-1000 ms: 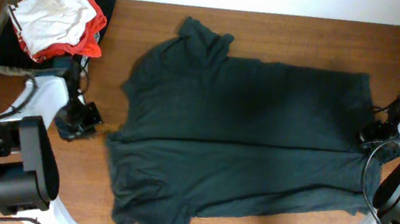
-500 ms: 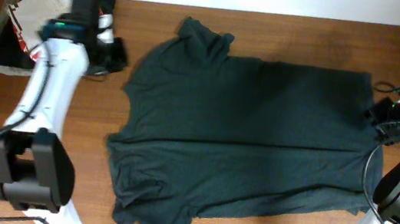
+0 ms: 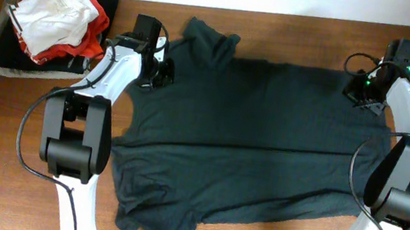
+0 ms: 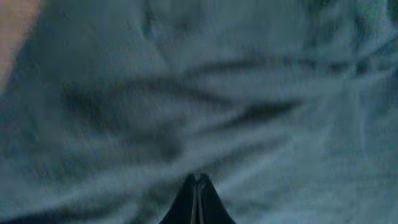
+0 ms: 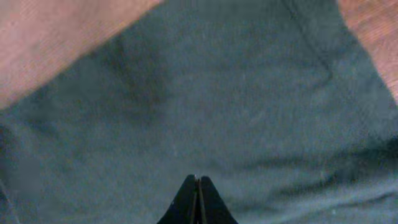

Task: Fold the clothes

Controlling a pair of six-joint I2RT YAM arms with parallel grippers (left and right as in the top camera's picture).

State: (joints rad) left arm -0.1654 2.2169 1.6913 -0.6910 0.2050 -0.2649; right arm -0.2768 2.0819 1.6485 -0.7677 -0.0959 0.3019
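Observation:
A dark green T-shirt (image 3: 250, 137) lies spread flat on the wooden table, collar to the left. My left gripper (image 3: 158, 74) is over the shirt's far left edge, near the collar. In the left wrist view its jaws (image 4: 198, 182) are shut, tips together, just above wrinkled green fabric (image 4: 249, 93). My right gripper (image 3: 364, 91) is over the shirt's far right corner. In the right wrist view its jaws (image 5: 197, 182) are shut over smooth fabric (image 5: 217, 106), with the shirt's edge and bare wood (image 5: 56, 43) beyond. No fabric shows between either pair of jaws.
A pile of other clothes (image 3: 51, 19), white, red, black and olive, sits at the far left corner of the table. Bare wooden table (image 3: 22, 115) lies left of the shirt. A white wall runs along the far edge.
Both arms swung from the table's sides up to the shirt's far edge. The left gripper went past the clothes pile to the collar side; the right gripper moved to the far right corner.

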